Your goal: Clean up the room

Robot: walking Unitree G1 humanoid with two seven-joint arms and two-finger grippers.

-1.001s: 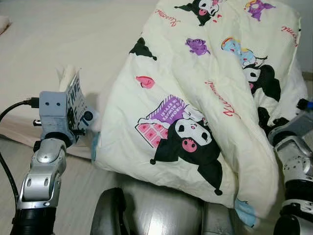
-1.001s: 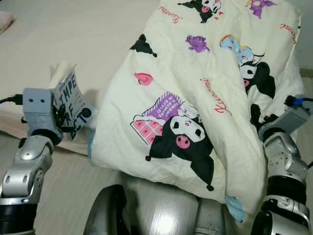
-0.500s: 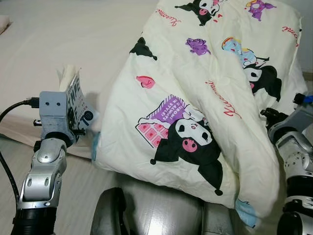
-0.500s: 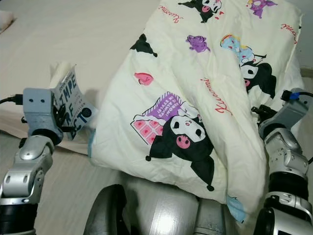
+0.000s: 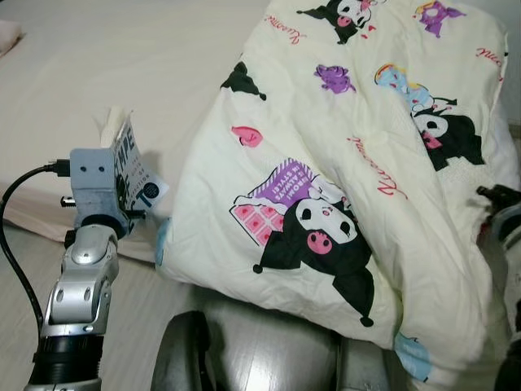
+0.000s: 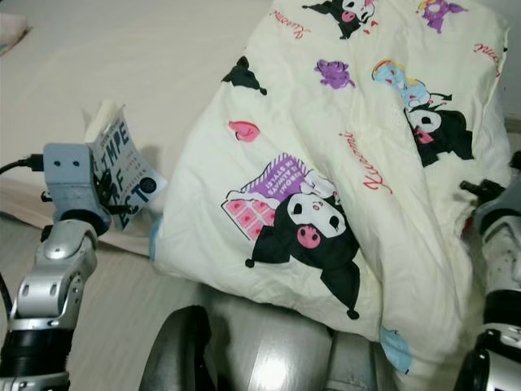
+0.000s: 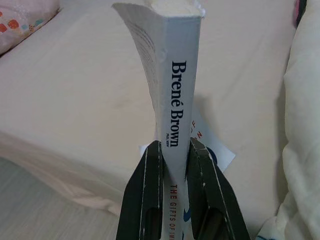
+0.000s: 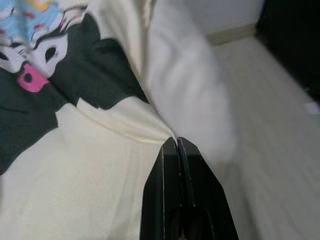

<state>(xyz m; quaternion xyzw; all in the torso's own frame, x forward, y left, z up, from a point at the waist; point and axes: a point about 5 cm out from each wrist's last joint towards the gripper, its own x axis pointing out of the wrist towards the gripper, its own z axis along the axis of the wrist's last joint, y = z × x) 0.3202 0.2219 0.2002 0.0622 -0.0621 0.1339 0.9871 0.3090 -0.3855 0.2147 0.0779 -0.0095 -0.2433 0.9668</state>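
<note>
A white paperback book [image 7: 175, 75] with "Brené Brown" on its spine stands upright in my left gripper [image 7: 175, 150], which is shut on its lower spine. It hangs over the bed's near left edge. The book [image 5: 134, 167] sits just above my left wrist block. A cream blanket [image 5: 326, 147] printed with black cartoon characters lies heaped over the right half of the bed. My right gripper [image 8: 176, 141] is at the blanket's right edge [image 5: 491, 194], its fingers pressed together with a fold of the cloth drawn to their tips.
The beige bed sheet [image 5: 122, 57] stretches flat to the left of the blanket. A pink pillow [image 7: 20, 20] lies at its far corner. Pale wood floor [image 5: 24, 269] runs beside the bed, and more floor [image 8: 280, 115] lies right of the blanket.
My right arm has drawn back to the right, pulling the blanket's edge along with it. The left arm with the book has stayed where it was. The camera has shifted slightly.
</note>
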